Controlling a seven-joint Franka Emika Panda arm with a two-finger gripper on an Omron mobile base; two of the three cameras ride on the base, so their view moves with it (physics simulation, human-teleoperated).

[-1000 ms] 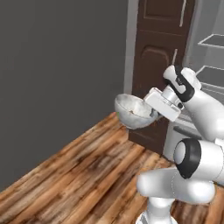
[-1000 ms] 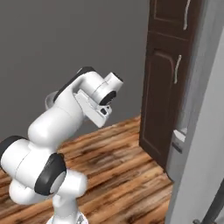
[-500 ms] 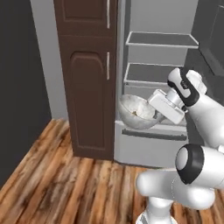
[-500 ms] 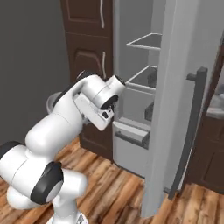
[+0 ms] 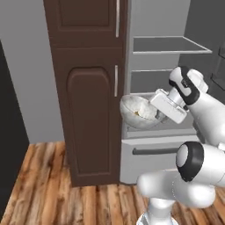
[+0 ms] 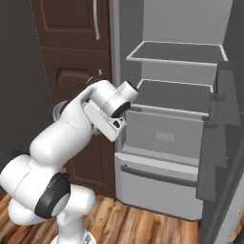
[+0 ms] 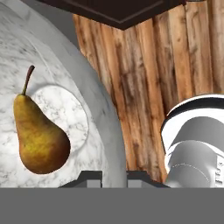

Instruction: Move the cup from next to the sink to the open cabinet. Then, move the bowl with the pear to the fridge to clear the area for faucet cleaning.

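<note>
My gripper (image 5: 154,113) is shut on the rim of the grey-white marbled bowl (image 5: 135,112) and holds it in the air in front of the fridge (image 5: 163,74). The fridge stands open, with bare shelves and a closed lower drawer (image 5: 151,154). In the hand view the bowl (image 7: 89,83) takes up the left side, and a brown-yellow pear (image 7: 38,136) lies on its bottom. There the gripper (image 7: 114,177) pinches the bowl's edge. From the right base view the fridge (image 6: 169,95) shows its shelves just beyond my hand.
A tall dark brown cabinet (image 5: 85,92) with silver bar handles stands against the fridge's left side. The fridge's open door (image 6: 223,152) juts out on the right. Wood plank floor (image 5: 52,193) lies below.
The whole picture has swung with the base: a dark wall and cabinet were ahead, now the open fridge is straight in front and closer. The bowl stays in my grip.
</note>
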